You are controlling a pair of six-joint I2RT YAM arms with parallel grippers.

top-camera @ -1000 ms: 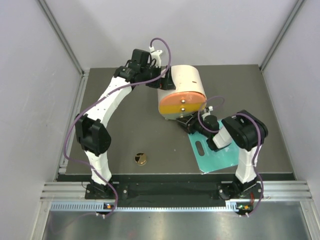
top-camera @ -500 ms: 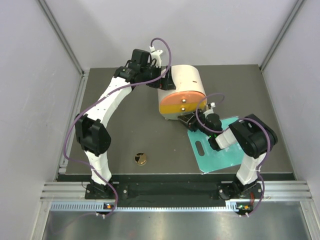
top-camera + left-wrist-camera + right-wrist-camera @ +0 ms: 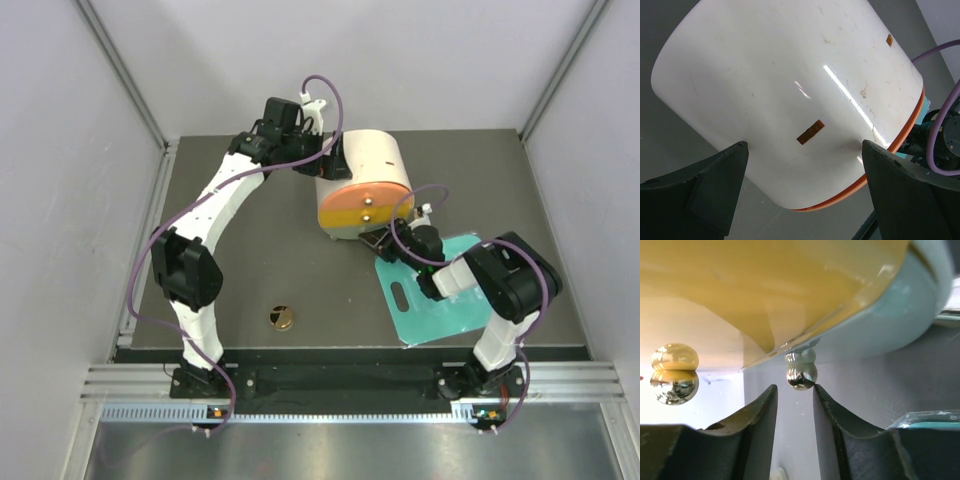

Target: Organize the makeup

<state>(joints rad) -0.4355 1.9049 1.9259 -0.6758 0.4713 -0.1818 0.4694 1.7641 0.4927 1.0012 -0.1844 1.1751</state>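
Table (image 3: 250, 250): dark and flat, it carries all the things. My two arms are fixed at its near edge.
Box (image 3: 365, 185): a big cream cylinder that lies on its side at the back of the table. Its orange end (image 3: 362, 210) looks toward my bases.
Board (image 3: 440, 300): flat and teal, with a handle hole. It lies on the table in front of the box, on my right side.
Left claw (image 3: 804, 165): it is opened wide over the curved cream wall of the box, near the orange end. It holds nothing.
Right claw (image 3: 792, 389): it is low at the orange end of the box, above the far corner of the board. The gap between the two fingers is narrow.
Compact (image 3: 281, 318): round, black with a gold rim. It sits alone on the table near the front edge, between my arms and well apart from the box and both claws.
Knob (image 3: 801, 376): small and shiny, on the orange end, just at the tips of my right claw. I cannot tell if the fingers pinch it.
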